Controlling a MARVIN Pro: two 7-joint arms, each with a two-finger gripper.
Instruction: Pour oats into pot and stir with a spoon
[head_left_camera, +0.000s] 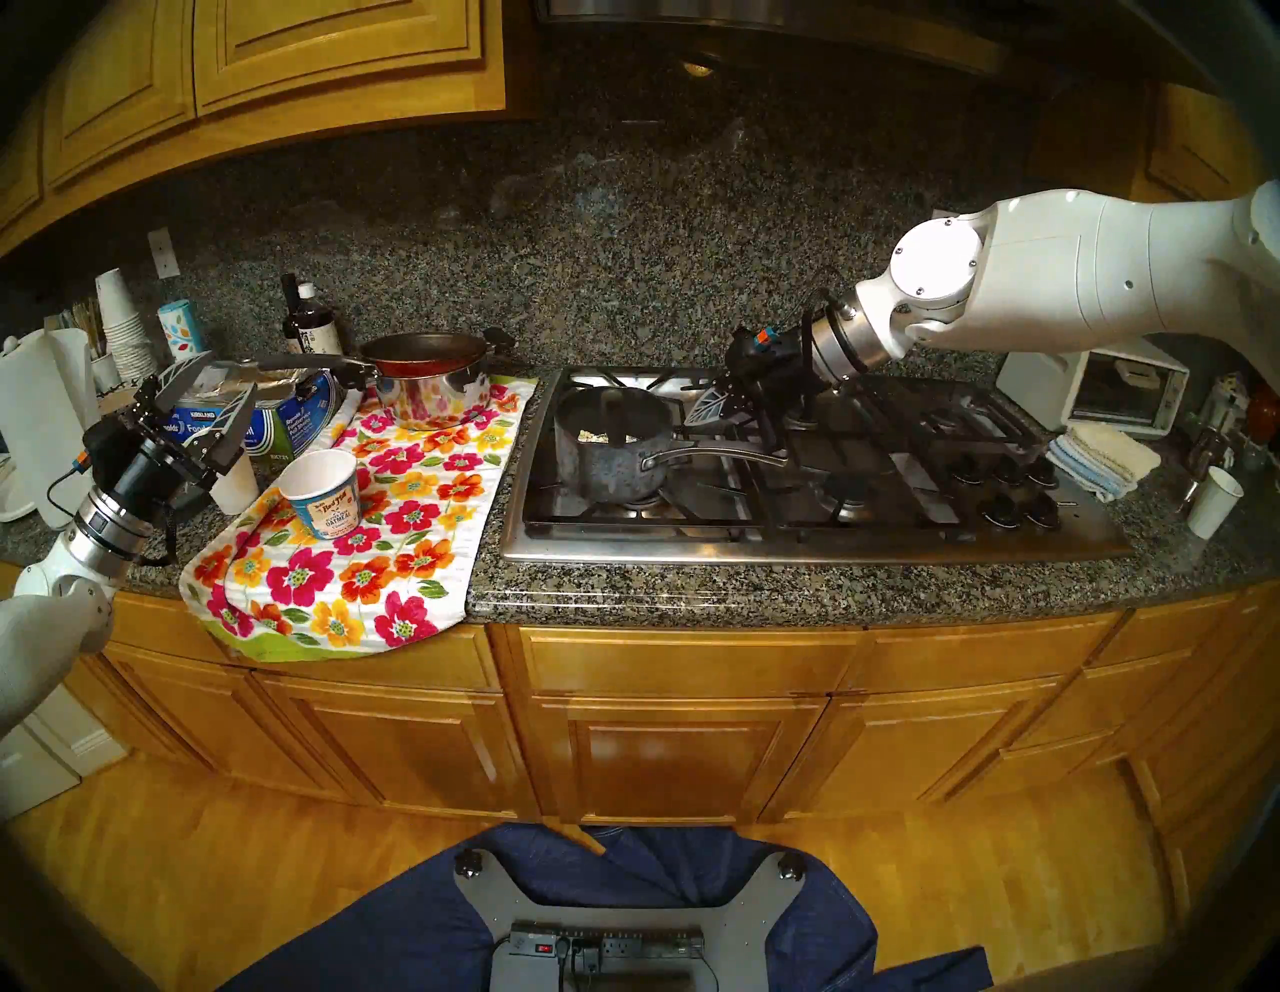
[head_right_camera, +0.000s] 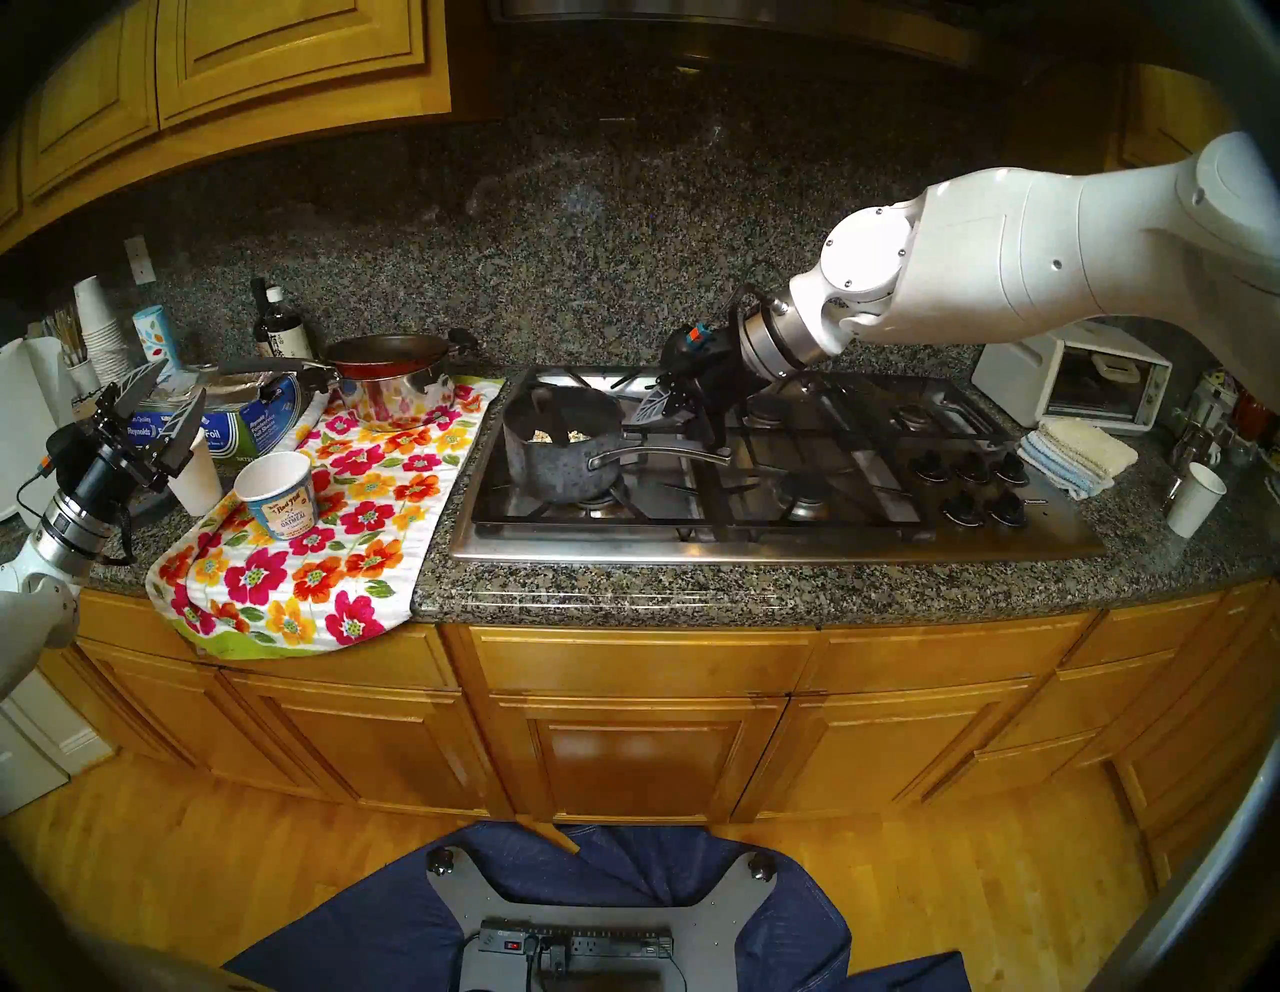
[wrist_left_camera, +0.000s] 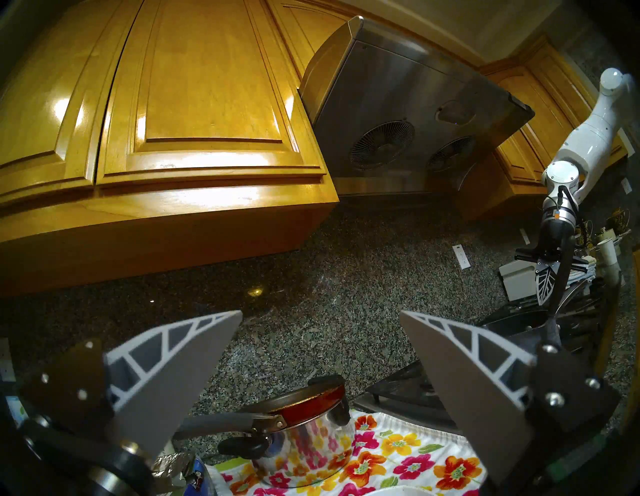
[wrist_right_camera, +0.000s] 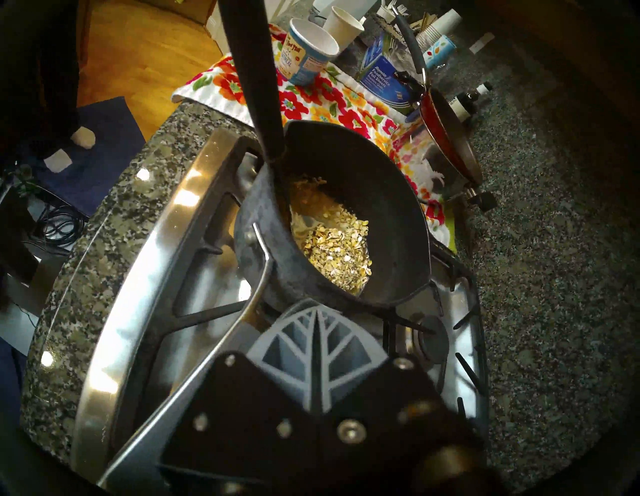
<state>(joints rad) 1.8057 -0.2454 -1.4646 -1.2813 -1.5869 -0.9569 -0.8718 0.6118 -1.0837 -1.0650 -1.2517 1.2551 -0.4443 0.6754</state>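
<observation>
Small blue-grey speckled saucepan (head_left_camera: 613, 447) is sitting on the front-left grate of the steel gas cooktop (head_left_camera: 817, 478), its long curved handle (head_left_camera: 717, 455) pointing toward the view's right. Oats (wrist_right_camera: 337, 249) are lying in a pale heap on the pan's floor, bunched toward one side.

Black spoon (wrist_right_camera: 252, 79) is standing in the saucepan, leaning on the rim, bowl end down among the oats and mostly hidden by the wall; the handle is sticking up and out of the pan. Nothing is gripping it.

Right gripper (head_left_camera: 706, 409) is hovering just beside the saucepan's rim, above the root of the curved handle, angled downward toward the pan. Its jaws are pressed fully together, ribbed fingers (wrist_right_camera: 317, 341) meeting edge to edge with nothing between them.

Left gripper (head_left_camera: 201, 405) is hanging well off to the view's left, over the counter edge near the foil boxes (head_left_camera: 277, 415), tilted upward. Its jaws are spread wide and holding nothing.

Bob's Red Mill oatmeal cup (head_left_camera: 322, 492) is standing upright on the flowered towel (head_left_camera: 388, 547), open mouth up, apart from both grippers. Shiny steel pot (head_left_camera: 433, 384) with a reddish inside is resting at the towel's far end.
</observation>
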